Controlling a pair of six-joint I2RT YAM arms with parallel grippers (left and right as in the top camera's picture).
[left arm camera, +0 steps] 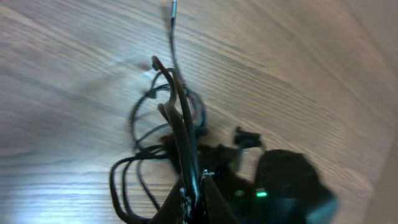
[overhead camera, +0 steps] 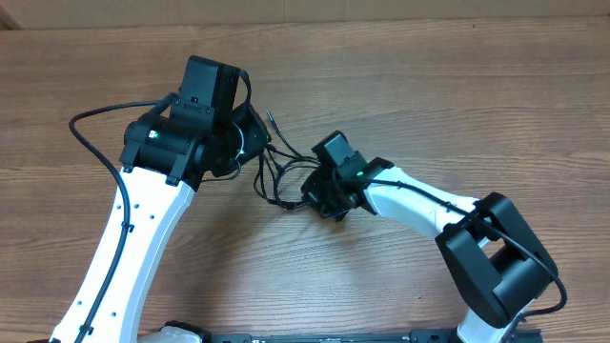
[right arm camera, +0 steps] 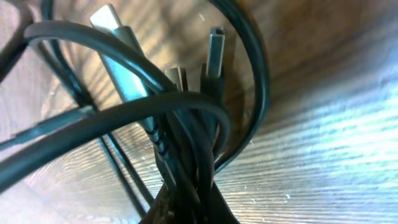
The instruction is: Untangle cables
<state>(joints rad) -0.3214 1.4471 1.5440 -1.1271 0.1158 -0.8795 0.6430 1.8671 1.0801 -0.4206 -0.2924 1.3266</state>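
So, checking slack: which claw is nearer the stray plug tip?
Right. The left claw sits high above the plug tip; the right claw grips the cables nearer to it.

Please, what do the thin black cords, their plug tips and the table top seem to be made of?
The thin black cords: probably a rubber or plastic sheath, smooth with a soft sheen. The flat silver plug tip: likely metal, it glints. The brown table top: wood or wood-look laminate, grain lines show.

Glare streaks the table (left arm camera: 43, 152); left wrist view blurred.
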